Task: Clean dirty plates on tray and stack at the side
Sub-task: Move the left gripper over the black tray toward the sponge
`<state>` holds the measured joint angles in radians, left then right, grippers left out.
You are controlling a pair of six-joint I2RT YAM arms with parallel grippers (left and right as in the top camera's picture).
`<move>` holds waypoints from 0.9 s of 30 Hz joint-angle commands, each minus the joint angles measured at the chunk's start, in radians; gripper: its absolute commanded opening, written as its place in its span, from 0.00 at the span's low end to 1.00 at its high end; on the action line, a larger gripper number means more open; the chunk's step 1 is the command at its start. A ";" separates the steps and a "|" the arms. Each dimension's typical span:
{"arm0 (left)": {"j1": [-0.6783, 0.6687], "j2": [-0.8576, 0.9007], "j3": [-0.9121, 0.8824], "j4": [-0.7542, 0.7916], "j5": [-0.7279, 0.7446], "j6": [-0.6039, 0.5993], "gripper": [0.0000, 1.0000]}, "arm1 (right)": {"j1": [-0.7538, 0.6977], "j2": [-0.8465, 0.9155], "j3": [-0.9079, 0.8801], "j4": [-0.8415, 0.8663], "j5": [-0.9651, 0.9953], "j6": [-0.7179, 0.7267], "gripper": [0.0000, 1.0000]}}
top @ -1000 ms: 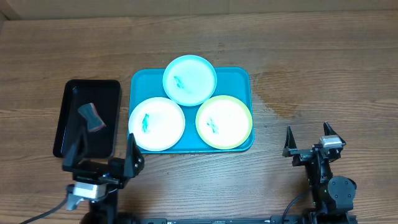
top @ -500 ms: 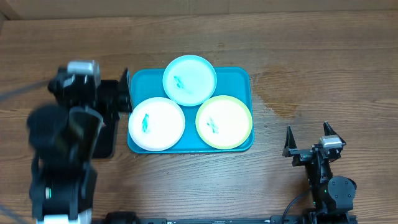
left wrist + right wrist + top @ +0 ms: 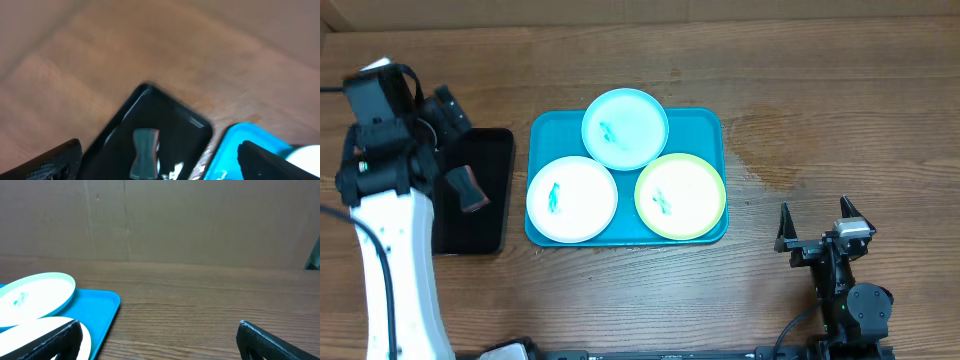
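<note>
1. Overhead, at the far left, the left fingers are being held wide apart over the far end of the black tray. Nothing is being gripped between them.
2. A small grey block is lying inside that black tray and is not being touched. In the left wrist view it is being framed between the two open fingers. It is judged to be the wiping tool.
3. Just to the right, the turquoise tray is lying on the bench with the three dirty plates on it. The white plate is being carried at its near left, the pale blue plate at the far middle, overhanging the far rim, and the yellow-green plate at its near right. A teal smear is being shown at each centre.
4. The opening step is judged to be in hand: the wiper is being approached, and no plate is yet cleaned or stacked.
5. The next move is calling for the left fingers to be lowered around the block, closed on it, and carried to the nearest plate, the white one.
6. At the far right, the right fingers are being held apart and empty, raised well above the bench's near edge, well apart from the tray.
</note>
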<state>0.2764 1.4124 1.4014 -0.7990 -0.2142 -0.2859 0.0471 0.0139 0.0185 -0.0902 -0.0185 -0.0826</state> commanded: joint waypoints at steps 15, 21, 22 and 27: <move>0.108 0.366 0.021 -0.151 0.225 0.059 1.00 | -0.002 -0.009 -0.010 0.006 0.006 -0.003 1.00; 0.162 0.465 0.021 -0.172 0.306 0.117 1.00 | -0.002 -0.009 -0.010 0.006 0.006 -0.003 1.00; 0.169 0.479 0.021 -0.172 0.338 0.138 0.99 | -0.002 -0.009 -0.010 0.006 0.006 -0.003 1.00; 0.189 0.549 0.021 -0.172 0.391 0.215 0.96 | -0.002 -0.009 -0.010 0.006 0.006 -0.003 1.00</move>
<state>0.4591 1.9251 1.4017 -0.9695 0.1074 -0.1493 0.0471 0.0139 0.0185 -0.0898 -0.0185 -0.0830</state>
